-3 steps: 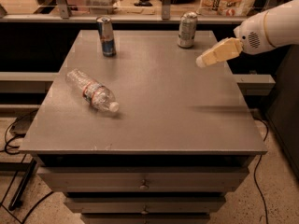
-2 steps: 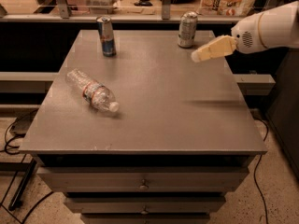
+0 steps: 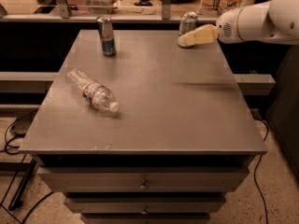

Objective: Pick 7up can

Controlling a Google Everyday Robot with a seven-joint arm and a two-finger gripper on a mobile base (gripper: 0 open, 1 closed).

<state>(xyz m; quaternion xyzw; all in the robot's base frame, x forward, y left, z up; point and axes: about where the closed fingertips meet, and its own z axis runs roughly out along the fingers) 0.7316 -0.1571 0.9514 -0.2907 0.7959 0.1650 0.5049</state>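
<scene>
At the far right of the table (image 3: 187,125), gripper (image 3: 184,40) just in front of the 7up can (image 3: 188,19), spread or pinching, cannot tell.

The place looks like a robotics lab or office test area. A plain grey table (image 3: 154,125) with metal drawers (image 3: 142,183) stands on a speckled floor (image 3: 275,190) with loose cables (image 3: 9,139). A white robot arm (image 3: 252,20) holds its end effector (image 3: 187,39) over the table's far right corner.
</scene>
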